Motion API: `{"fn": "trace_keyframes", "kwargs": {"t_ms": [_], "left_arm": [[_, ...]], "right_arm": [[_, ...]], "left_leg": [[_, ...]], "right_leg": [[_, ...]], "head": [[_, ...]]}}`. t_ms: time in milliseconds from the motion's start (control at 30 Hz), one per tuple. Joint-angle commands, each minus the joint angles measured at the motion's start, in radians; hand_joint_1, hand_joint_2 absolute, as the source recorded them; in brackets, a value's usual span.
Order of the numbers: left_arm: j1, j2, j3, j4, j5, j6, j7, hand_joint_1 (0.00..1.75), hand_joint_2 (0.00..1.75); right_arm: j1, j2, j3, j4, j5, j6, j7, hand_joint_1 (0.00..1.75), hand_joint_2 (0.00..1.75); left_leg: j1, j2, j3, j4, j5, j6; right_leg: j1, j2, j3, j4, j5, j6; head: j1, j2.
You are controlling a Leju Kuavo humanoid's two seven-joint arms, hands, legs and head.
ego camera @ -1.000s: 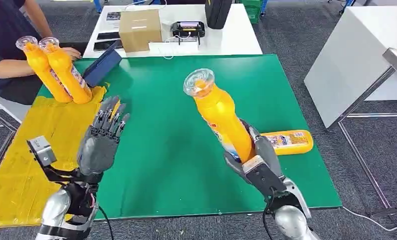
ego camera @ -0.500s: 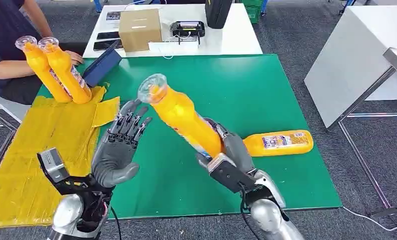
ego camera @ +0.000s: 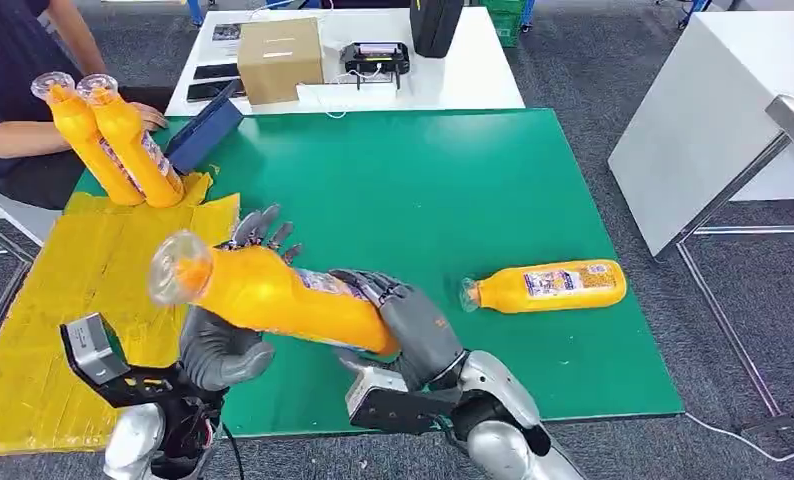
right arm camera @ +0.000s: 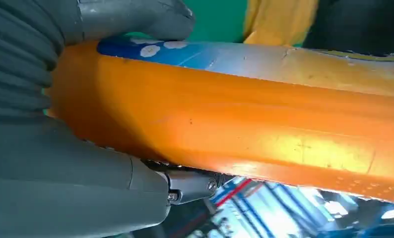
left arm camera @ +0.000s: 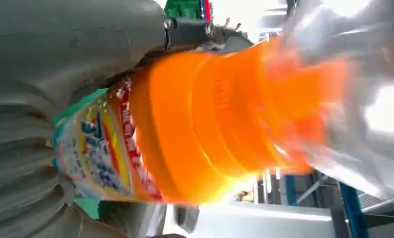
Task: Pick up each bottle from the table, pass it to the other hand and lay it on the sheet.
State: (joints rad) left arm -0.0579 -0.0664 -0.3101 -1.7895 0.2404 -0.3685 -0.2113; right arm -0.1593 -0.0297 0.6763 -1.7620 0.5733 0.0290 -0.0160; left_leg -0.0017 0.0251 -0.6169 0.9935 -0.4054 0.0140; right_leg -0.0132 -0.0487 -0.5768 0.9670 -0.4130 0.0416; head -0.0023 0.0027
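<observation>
Counter [ego camera: 453, 180], green-topped, carries a yellow sheet [ego camera: 83, 270] along its left side, where two bottles [ego camera: 113, 140] already stand propped against each other. One spare bottle [ego camera: 548, 285] lies on its side on the green, awaiting its turn. Held bottle [ego camera: 273, 297] hangs level above the counter, base clamped in the right robot hand [ego camera: 413, 330], presumably for the handover. Left robot hand [ego camera: 223, 345] sits beneath it, fingers spread, grip not yet closed.

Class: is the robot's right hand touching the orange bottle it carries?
Touching. The right wrist view shows the right hand wrapped around the bottle, its thumb pressed on the label.
</observation>
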Motion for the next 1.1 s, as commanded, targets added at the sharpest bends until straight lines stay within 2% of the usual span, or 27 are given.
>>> {"fn": "trace_keyframes", "kwargs": {"t_ms": [33,200,367,400,433,1067,1100], "left_arm": [[-0.034,-0.009,-0.044,0.075,-0.024,0.004,0.019,0.00,1.75],[-0.033,-0.007,-0.043,0.074,-0.024,0.004,0.019,0.00,1.75],[-0.044,-0.004,-0.054,0.087,-0.085,0.022,0.013,0.00,1.75],[-0.045,-0.004,-0.054,0.089,-0.088,0.020,0.012,1.68,1.75],[-0.044,-0.004,-0.053,0.088,-0.088,0.018,0.009,1.75,1.75],[-0.043,-0.007,-0.043,0.071,-0.114,0.018,-0.014,1.75,1.75],[-0.042,-0.007,-0.041,0.068,-0.120,0.023,-0.015,1.75,1.75]], "right_arm": [[-0.128,-0.011,0.168,0.013,-0.002,0.029,0.006,1.75,1.75],[-0.127,-0.018,0.167,0.014,-0.002,0.029,0.004,1.75,1.75],[-0.147,-0.010,0.201,0.019,-0.014,0.039,0.007,1.75,1.75],[-0.146,-0.011,0.201,0.019,-0.017,0.038,0.010,1.75,1.75],[-0.144,-0.013,0.201,0.019,-0.020,0.038,0.013,1.75,1.75],[-0.120,-0.021,0.185,0.046,-0.009,0.027,0.033,1.75,1.75],[-0.114,-0.021,0.181,0.046,-0.002,0.020,0.036,1.41,1.75]], "left_leg": [[0.001,0.001,0.003,0.000,-0.002,-0.001],[0.000,-0.001,0.002,0.000,-0.001,-0.001],[0.001,-0.001,0.004,0.000,-0.002,-0.001],[0.001,-0.002,0.004,0.000,-0.002,-0.001],[0.001,-0.002,0.003,0.000,-0.001,-0.001],[0.001,-0.002,0.002,-0.001,-0.001,-0.001],[0.001,-0.002,0.004,0.000,-0.002,-0.001]], "right_leg": [[0.000,0.006,0.003,0.000,-0.001,-0.002],[0.000,0.002,0.002,0.000,-0.001,-0.001],[0.000,0.005,0.004,0.000,-0.002,-0.002],[0.000,0.004,0.004,0.000,-0.002,-0.002],[0.000,0.003,0.003,0.000,-0.001,-0.001],[0.000,0.002,0.002,-0.001,-0.001,-0.001],[0.001,0.003,0.004,-0.001,-0.002,-0.002]], "head": [[0.000,0.000],[0.000,0.000],[0.000,0.000],[0.000,0.000],[0.000,0.000],[0.000,0.000],[0.000,0.000]]}}
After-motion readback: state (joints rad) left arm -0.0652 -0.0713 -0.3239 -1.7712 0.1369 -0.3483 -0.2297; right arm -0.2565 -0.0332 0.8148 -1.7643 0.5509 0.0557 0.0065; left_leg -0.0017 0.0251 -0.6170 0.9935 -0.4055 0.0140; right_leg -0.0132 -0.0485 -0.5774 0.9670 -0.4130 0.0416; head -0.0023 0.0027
